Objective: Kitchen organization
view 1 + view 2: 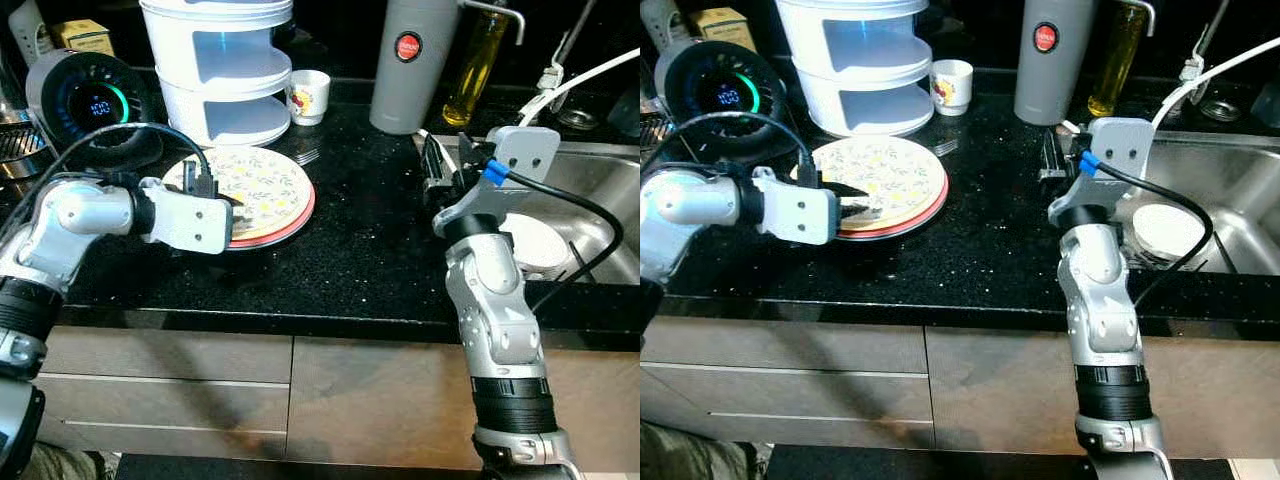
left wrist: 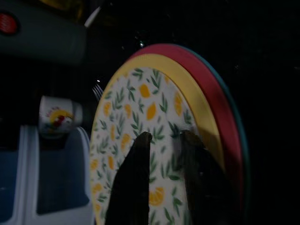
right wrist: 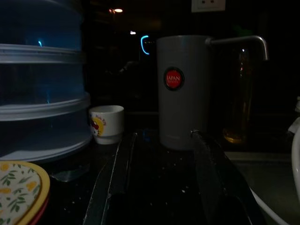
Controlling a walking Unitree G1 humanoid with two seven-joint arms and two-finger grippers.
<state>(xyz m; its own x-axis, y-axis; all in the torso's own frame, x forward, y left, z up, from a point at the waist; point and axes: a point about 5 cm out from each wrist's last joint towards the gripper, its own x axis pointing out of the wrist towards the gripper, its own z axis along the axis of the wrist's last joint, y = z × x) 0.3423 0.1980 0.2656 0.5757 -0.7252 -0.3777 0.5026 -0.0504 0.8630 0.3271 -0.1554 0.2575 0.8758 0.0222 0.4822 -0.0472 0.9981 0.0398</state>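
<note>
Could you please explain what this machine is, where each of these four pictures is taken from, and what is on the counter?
It is a humanoid robot with two silver arms, each ending in a black two-fingered pincer. Two pictures come from its head camera, looking down; two from its wrists.

On the black counter lie a stack of plates, a white tiered rack, a small cup and a grey flask; a sink is alongside.

The left pincer reaches over the top plate, fingers apart. The right pincer hangs open, holding nothing.

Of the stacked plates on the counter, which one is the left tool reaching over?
The top plate, patterned with lemons and leaves; the left tool reaches over it. The red plate and teal one sit beneath.
</note>
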